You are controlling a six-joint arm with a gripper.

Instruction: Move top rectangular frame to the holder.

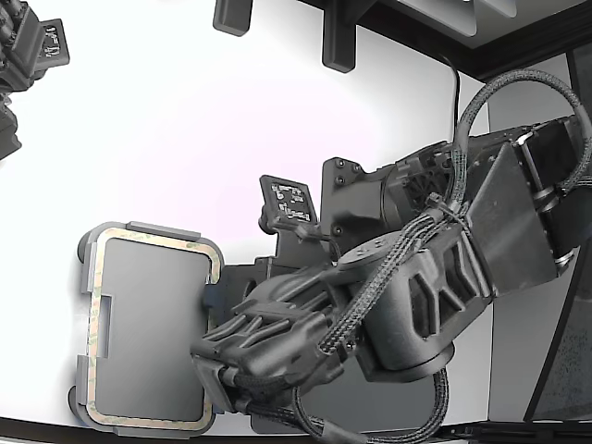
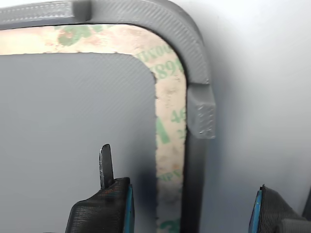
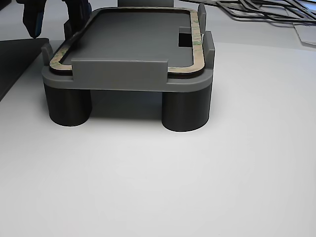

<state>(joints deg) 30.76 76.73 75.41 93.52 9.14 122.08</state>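
The frame point(image 2: 171, 121) lies flat in the holder point(image 2: 194, 58), its beige band with green print running just inside the grey raised rim. In the other view we see it point(image 3: 196, 44) seated all round the top of the holder point(image 3: 118, 81), inside the edge tabs, with the holder standing on dark round legs on the white table point(image 3: 197, 173). In the exterior view the frame point(image 1: 215, 264) outlines the holder's grey floor point(image 1: 148, 324).

The gripper point(image 2: 192, 213) straddles one long side of the frame and rim. Its jaws stand wide apart, one finger point(image 2: 104, 208) over the holder's floor, the other outside the rim over the table, and they hold nothing. We cannot tell whether the thin blade on the inner finger touches the floor.

We judge the placing essentially done, and the step in hand to be the release and retreat. To do it well, we would keep the jaws spread and lift straight up, so that neither finger drags the frame off its seat or catches the side tab point(image 2: 201, 116) nearby.
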